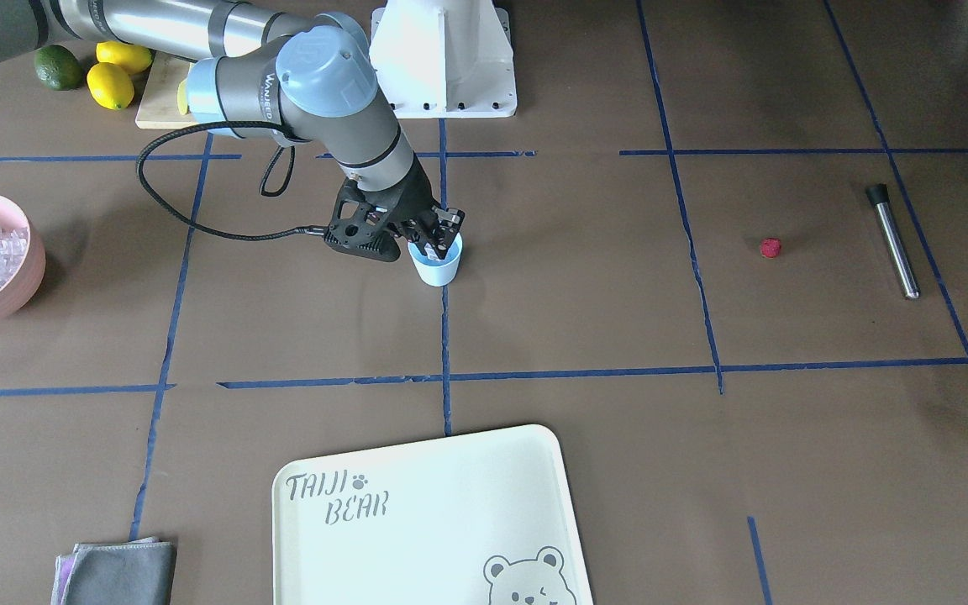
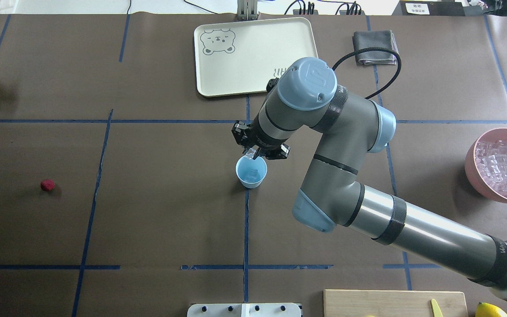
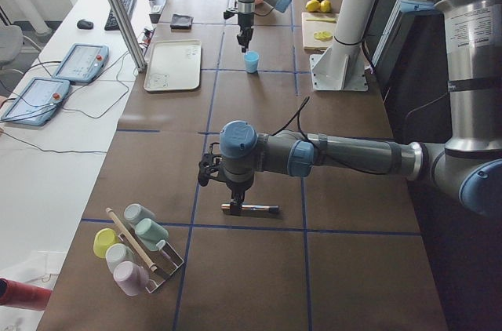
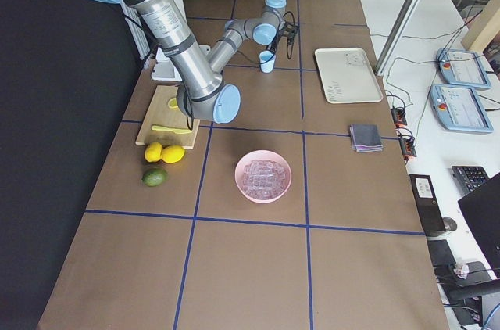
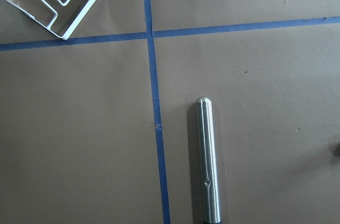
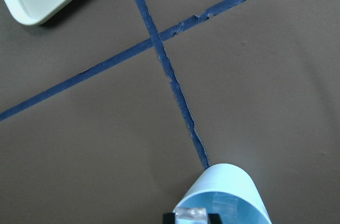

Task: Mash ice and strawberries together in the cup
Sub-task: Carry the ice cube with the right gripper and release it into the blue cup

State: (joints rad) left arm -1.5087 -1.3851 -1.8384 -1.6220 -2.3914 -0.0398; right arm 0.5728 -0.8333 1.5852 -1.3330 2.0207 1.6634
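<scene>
Here, right pincer (image 2: 251, 153) tight on clear glassy ice cube (image 6: 191, 214) above pale-blue cup (image 2: 251, 175), left pincer (image 3: 234, 199) unreadable.

right fingers (image 6: 214, 218) and ice cube (image 6: 192, 214) cropped at the wrist view's bottom edge

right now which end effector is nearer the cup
Right. The right end effector sits over the cup, gripping an ice cube; the left end effector is far off, above the metal rod.
</scene>
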